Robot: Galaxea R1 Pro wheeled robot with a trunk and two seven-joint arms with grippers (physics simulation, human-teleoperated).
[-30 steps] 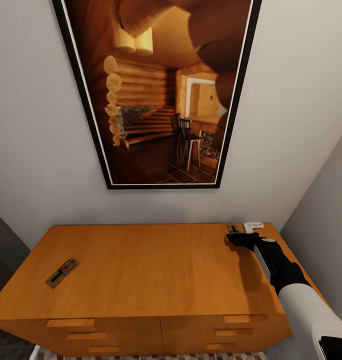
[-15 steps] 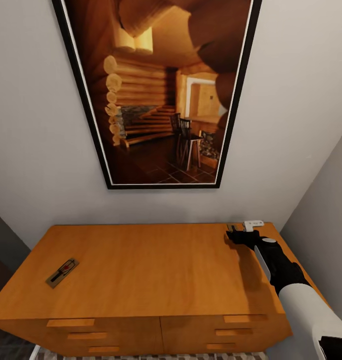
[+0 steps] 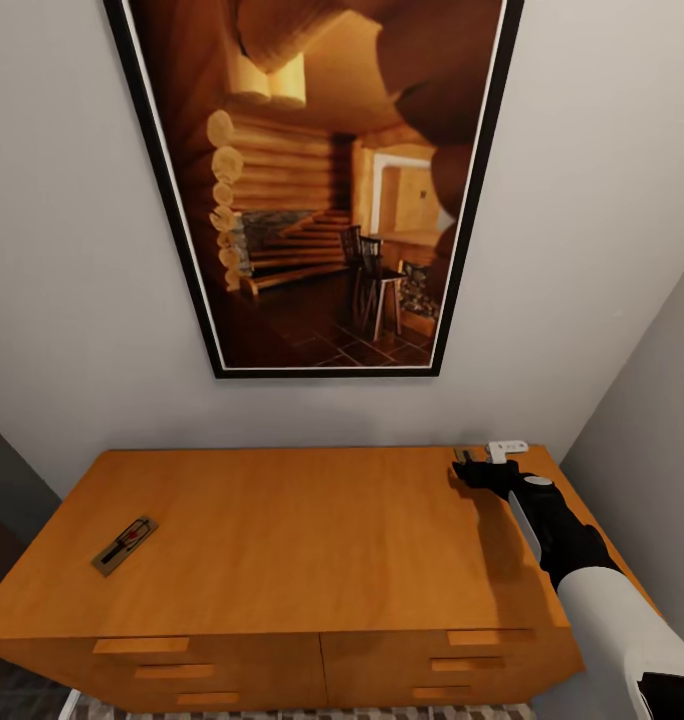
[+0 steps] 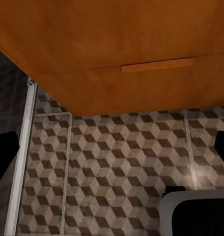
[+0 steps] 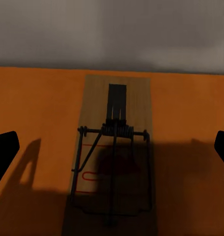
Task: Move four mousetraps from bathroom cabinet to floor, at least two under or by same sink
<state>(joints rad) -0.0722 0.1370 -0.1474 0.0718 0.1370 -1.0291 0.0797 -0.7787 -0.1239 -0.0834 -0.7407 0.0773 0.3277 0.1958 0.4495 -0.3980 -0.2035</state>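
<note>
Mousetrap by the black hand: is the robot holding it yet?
No. The right gripper is open, fingers either side of the mousetrap, which lies flat on the cabinet. Nothing is held.

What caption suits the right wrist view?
Open right hand poised over a mousetrap lying flat on the cabinet top.

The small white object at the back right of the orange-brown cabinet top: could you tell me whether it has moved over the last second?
Yes. The small white object has shifted slightly farther back on the cabinet top, towards the wall.
</note>
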